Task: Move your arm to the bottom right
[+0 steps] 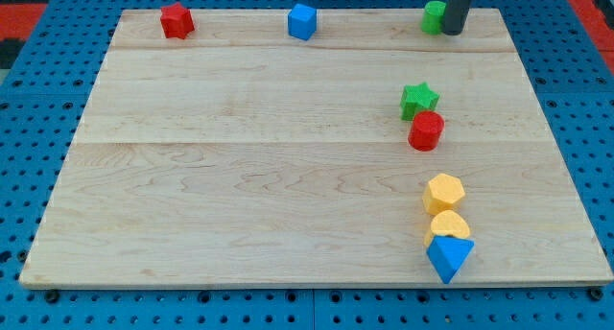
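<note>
Landmark on the bench [240, 176]: green star [418, 100]. Touching it, just below: red cylinder [426, 130]. Further below, well apart from it: yellow hexagon [444, 193], yellow half-round block [448, 225] and blue triangle [449, 257], stacked in a touching column toward the view's bottom. Above it, at the top edge: green block [434, 16], with my tip [451, 31] touching its right side. Up and left of it: blue block [302, 21]. Far up and left: red star [176, 20].
</note>
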You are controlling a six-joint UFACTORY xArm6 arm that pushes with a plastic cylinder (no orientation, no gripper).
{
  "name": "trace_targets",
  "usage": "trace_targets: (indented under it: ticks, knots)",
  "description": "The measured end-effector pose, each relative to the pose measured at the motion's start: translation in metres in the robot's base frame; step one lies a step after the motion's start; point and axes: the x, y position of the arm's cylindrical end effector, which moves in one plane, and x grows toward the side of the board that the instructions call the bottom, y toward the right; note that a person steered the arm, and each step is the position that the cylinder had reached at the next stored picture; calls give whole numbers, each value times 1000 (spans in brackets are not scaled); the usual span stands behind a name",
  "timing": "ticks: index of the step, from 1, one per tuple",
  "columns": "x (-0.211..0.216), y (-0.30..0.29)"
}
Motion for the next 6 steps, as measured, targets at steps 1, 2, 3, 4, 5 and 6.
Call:
trace_targets:
  ticks: [1, 2, 3, 4, 5, 6]
  knots:
    - [26, 6]
    - [45, 58]
    - [57, 94]
    - [116, 96]
    - [188, 90]
    - [300, 86]
